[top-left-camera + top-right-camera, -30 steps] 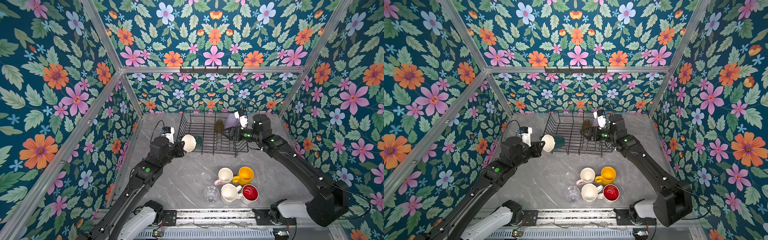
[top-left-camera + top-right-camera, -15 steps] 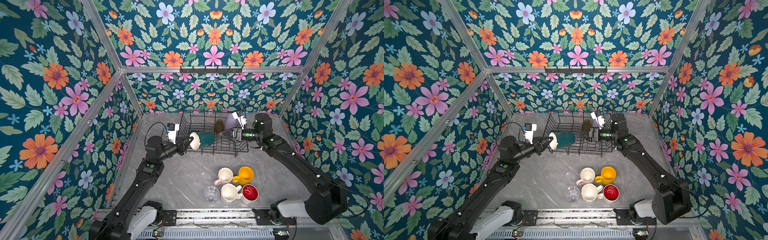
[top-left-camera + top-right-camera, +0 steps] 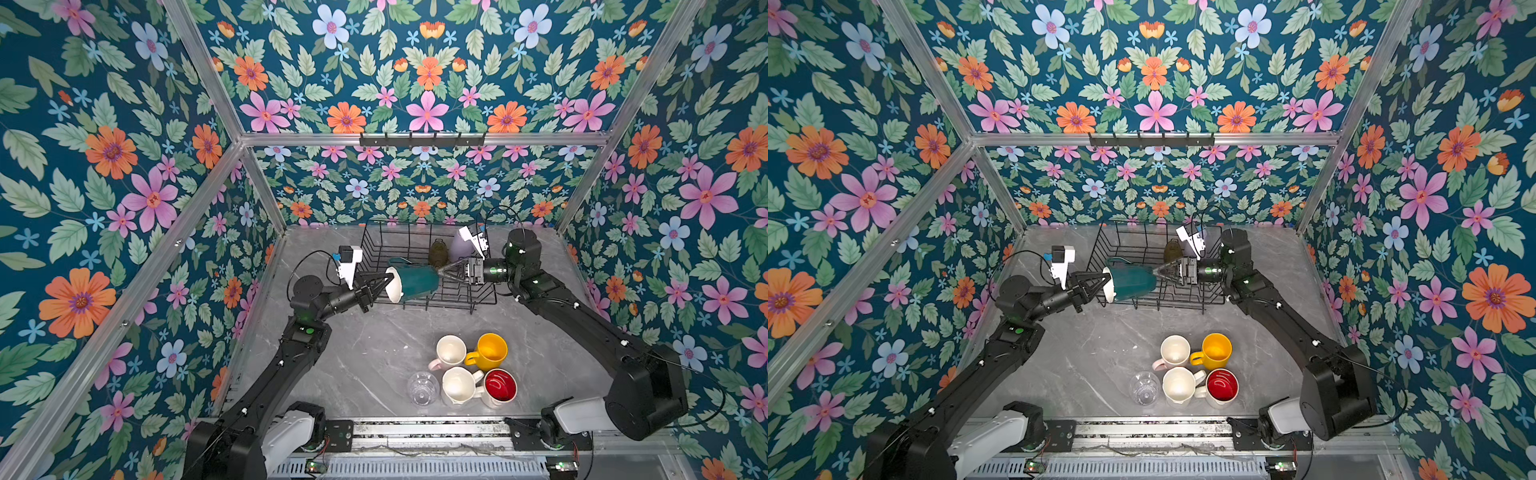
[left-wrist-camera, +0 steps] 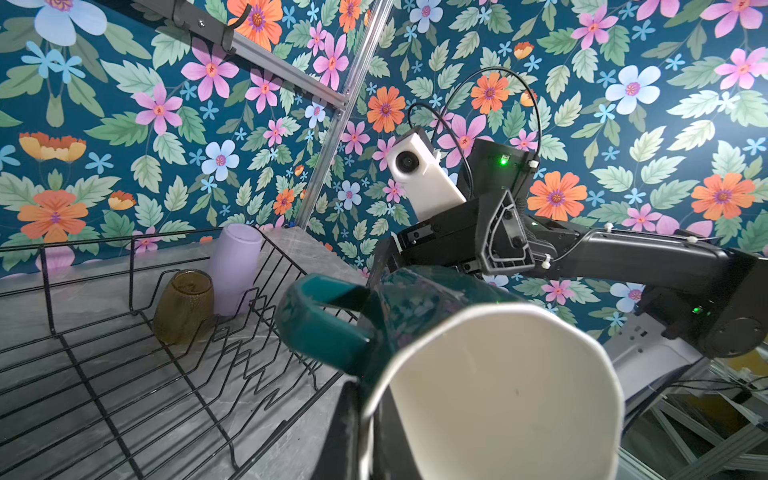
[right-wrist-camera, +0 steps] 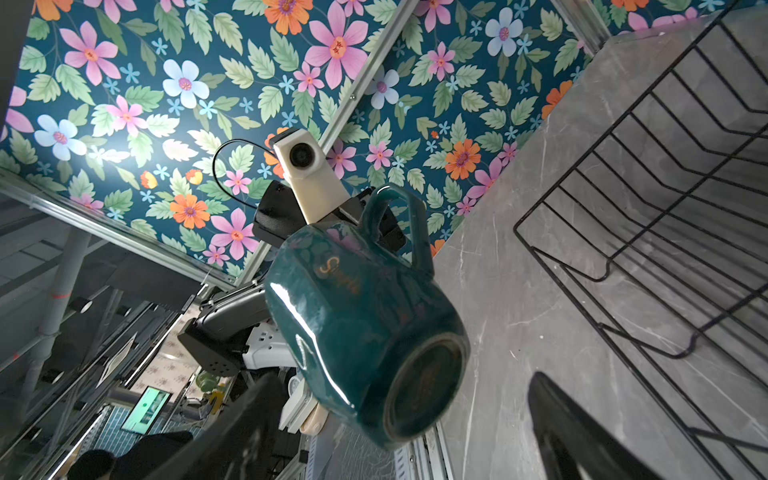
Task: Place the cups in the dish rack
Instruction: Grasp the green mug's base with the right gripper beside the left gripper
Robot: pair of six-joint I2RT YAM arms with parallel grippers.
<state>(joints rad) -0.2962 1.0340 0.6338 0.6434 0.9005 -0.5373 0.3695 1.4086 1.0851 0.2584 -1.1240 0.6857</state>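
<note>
Two cups stand in the black wire dish rack, five wait on the grey counter, my left pincer clamps the glossy dark teal mug above the rack, my right pincer gaping empty.

Spotted dark teal mug, white inside; black wire rack; lilac tumbler and olive-brown glass at rack's 1 o'clock; yellow mug, red-lined mug at 6 o'clock.

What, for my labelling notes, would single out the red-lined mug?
On the grey marble table, in front of the black wire dish rack, five cups stand clustered. The red-lined mug is at the cluster's near right corner, beside the white faceted mug. It alone is glossy red inside.
</note>
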